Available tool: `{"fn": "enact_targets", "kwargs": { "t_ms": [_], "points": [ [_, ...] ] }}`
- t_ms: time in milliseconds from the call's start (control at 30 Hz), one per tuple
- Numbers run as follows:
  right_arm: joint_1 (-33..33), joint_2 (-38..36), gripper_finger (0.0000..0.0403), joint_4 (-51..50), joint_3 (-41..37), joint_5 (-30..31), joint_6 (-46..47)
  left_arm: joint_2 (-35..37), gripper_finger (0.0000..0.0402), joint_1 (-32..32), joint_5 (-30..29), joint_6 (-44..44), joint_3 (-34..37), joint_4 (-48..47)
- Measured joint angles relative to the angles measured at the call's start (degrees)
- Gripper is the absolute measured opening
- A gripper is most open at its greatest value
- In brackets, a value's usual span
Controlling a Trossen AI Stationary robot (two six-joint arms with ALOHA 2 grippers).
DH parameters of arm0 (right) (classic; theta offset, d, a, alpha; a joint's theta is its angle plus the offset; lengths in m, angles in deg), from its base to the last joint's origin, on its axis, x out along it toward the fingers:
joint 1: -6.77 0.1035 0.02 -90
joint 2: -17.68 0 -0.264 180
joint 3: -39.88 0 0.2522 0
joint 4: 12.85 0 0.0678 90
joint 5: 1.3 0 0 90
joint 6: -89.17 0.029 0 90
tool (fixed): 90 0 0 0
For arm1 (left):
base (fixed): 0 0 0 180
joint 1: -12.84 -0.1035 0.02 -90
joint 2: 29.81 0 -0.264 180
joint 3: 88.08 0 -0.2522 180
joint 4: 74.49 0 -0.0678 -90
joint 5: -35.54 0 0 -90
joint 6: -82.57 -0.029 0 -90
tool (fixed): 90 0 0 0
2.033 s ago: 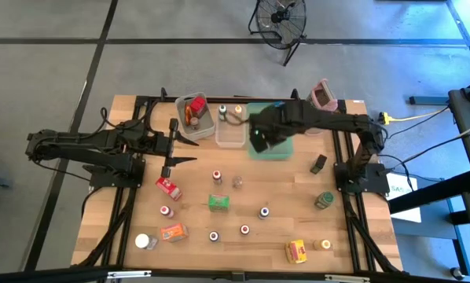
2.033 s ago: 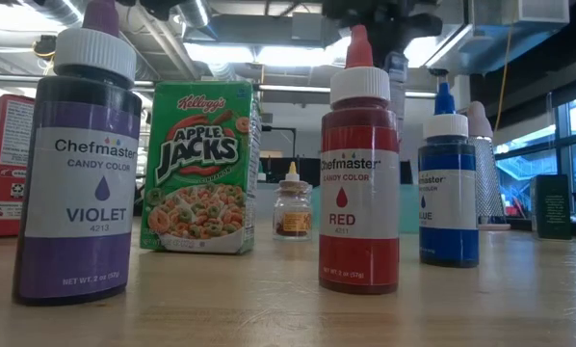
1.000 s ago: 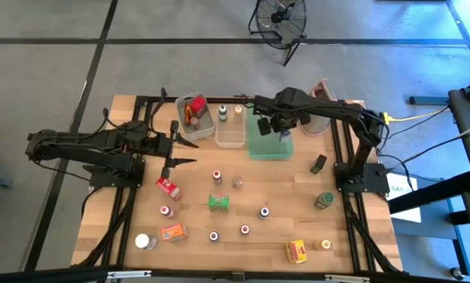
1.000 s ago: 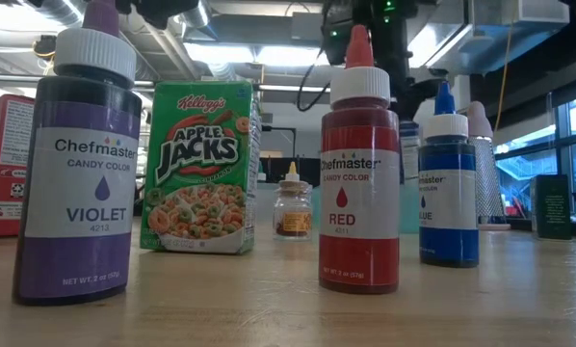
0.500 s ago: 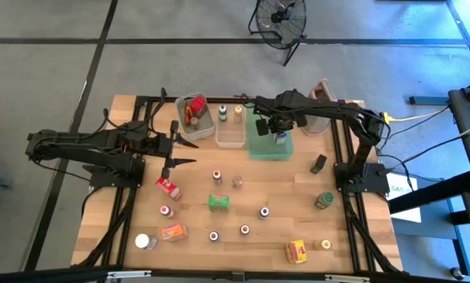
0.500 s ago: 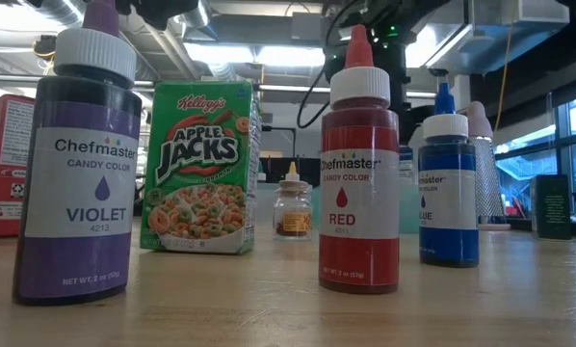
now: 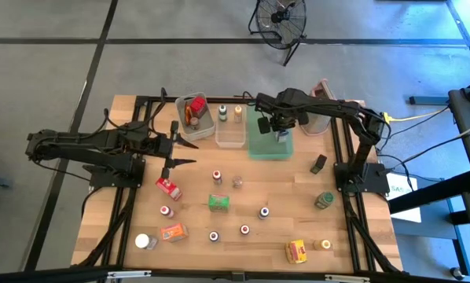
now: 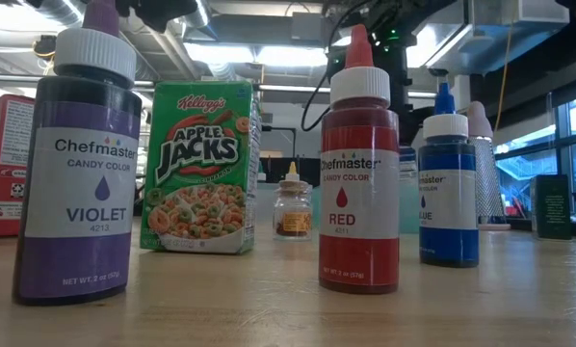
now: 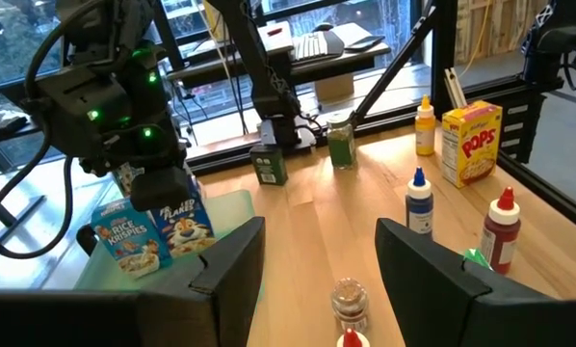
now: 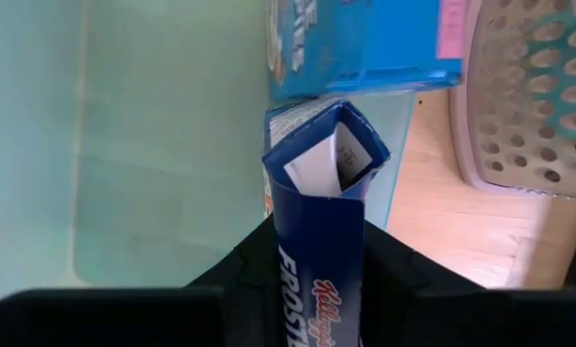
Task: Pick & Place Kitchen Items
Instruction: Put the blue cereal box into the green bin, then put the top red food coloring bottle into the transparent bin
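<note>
My right gripper (image 7: 280, 130) is over the green tray (image 7: 266, 149) at the table's far side, shut on a blue Frosted Flakes box (image 9: 184, 224). That box stands upright next to a Rice Krispies box (image 9: 124, 241), which rests on its bottom in the tray. My left gripper (image 7: 174, 149) waits open at the table's left, above the wood. More kitchen items stand spread over the table: a violet bottle (image 8: 76, 164), a green Apple Jacks box (image 8: 199, 169), a red bottle (image 8: 359, 169) and a blue bottle (image 8: 449, 188). My right gripper pinches the Frosted Flakes box's upper part (image 10: 317, 246) between its two fingers (image 10: 252, 258), one on each of two opposite sides. The fingers come from above and point down. The box hangs upright; whether its bottom touches the tray, I cannot tell.
Two clear bins (image 7: 194, 116) (image 7: 230, 132) stand left of the tray, the first holding some items. A metal grater with a pink top (image 7: 323, 94) stands right of it. A dark green box (image 7: 319, 163), a jar (image 7: 324, 200) and a yellow box (image 7: 297, 251) are on the right side.
My right gripper has sunk well down toward the green tray with the Frosted Flakes box, which stays upright beside the Rice Krispies box.
</note>
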Motion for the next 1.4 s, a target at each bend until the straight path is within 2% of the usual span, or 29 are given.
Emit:
{"fn": "enact_targets", "kwargs": {
  "t_ms": [433,600,1000,1267,1400],
  "points": [
    [0.1,0.0,0.0191,-0.1,0.0,0.3,-0.7,0.0,0.0194,0.0,0.0,0.0,0.0,0.0],
    [0.1,0.0,0.0219,-0.2,0.0,1.5,-4.5,0.0,0.0194,0.0,0.0,0.0,0.0,-0.1],
    [0.3,0.0,0.0227,-2.1,1.0,1.0,-6.9,0.0,0.0194,0.0,0.0,-1.1,0.0,-1.0],
    [1.2,-0.2,0.0227,-10.4,9.9,4.7,-6.0,0.0,0.0194,0.0,0.0,-1.5,0.0,-1.2],
    [2.7,-0.2,0.0227,-15.1,14.6,4.7,-5.8,0.0,0.0194,0.0,0.0,-3.9,0.1,-1.8]
  ]
}}
